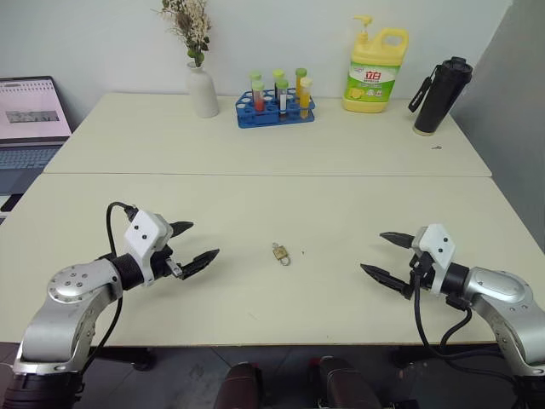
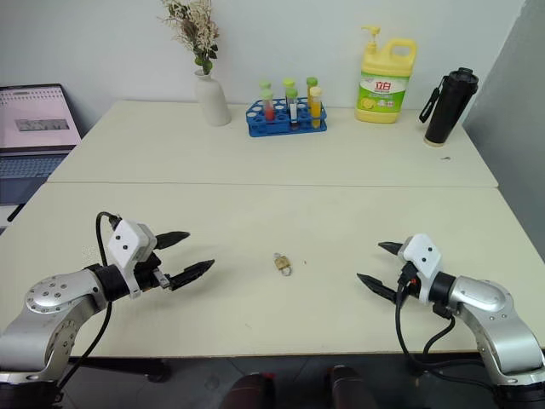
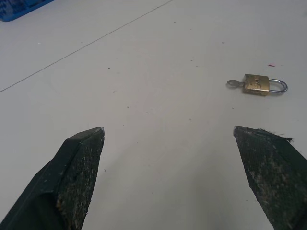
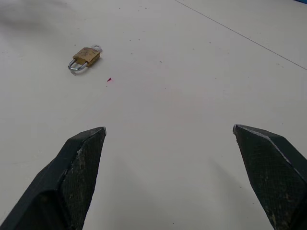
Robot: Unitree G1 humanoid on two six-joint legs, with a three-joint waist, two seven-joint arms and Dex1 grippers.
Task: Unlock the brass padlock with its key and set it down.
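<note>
While the brass padlock (image 1: 281,253) lay flat on the cream table (image 1: 255,145) at the centre of the frame, key (image 3: 233,84) in its base, the left gripper (image 1: 194,244) at lower left and the right gripper (image 1: 385,256) at lower right hovered with fingers spread, empty, well apart from it.

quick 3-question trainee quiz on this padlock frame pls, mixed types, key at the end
1. True or false: the left tool is closed on the brass padlock.
2. Where does the brass padlock lie? A) in the blue tube rack B) flat on the table, between the two tools C) beside the laptop
3. Fill in: the key sits in the padlock's ____, opposite the shackle.

Key: 1 false: both the left tool and the right tool are open and apart from it. 2 B. 3 body.
</note>
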